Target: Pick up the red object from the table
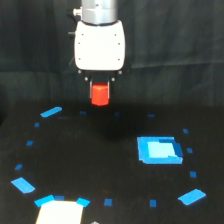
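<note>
Hand (100, 86) clamped on the red object (100, 94), held upright above the counter (100, 165); no readable writing.

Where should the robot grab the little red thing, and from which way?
Best by its round sides, coming straight down from above. The red object is a squat upright cylinder, narrower than the gripper, which sits right over it with dark fingers at either side. It has left the table.
</note>
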